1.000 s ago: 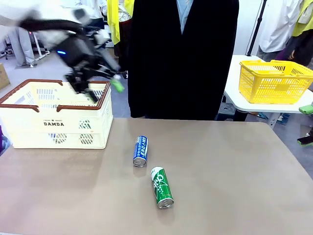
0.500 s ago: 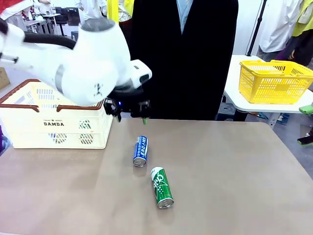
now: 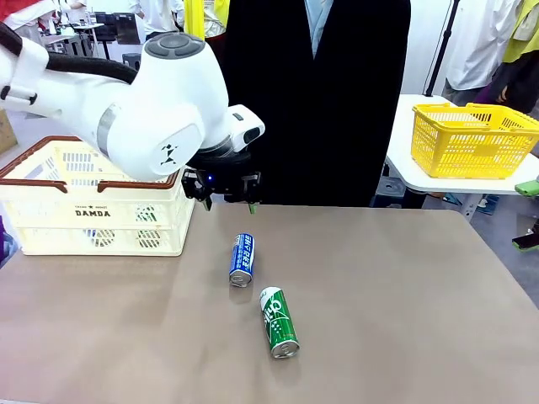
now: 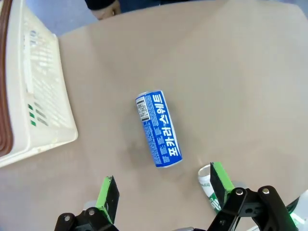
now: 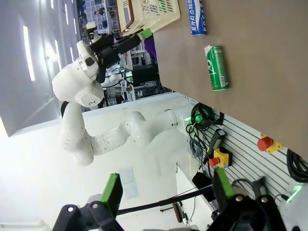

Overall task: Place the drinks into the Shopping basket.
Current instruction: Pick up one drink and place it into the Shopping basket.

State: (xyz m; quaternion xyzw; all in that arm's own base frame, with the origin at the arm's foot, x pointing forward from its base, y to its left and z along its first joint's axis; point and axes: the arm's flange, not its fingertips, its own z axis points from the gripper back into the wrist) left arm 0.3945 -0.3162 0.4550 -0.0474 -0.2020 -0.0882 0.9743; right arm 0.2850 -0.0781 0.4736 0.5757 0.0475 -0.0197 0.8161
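Here the left gripper [image 3: 228, 196] is hovering over the worktop [image 3: 404, 278], fingers spread and gripping nothing, beside the basket [image 3: 94, 215]. The blue can [image 3: 242, 259] and green can [image 3: 279, 322] are lying nearby. The right gripper [image 5: 163, 192] is likewise hanging released.

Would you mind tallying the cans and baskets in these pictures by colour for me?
Blue can: 1
Green can: 1
Cream-white Shopping basket: 1
Yellow mesh basket: 1
Total: 4
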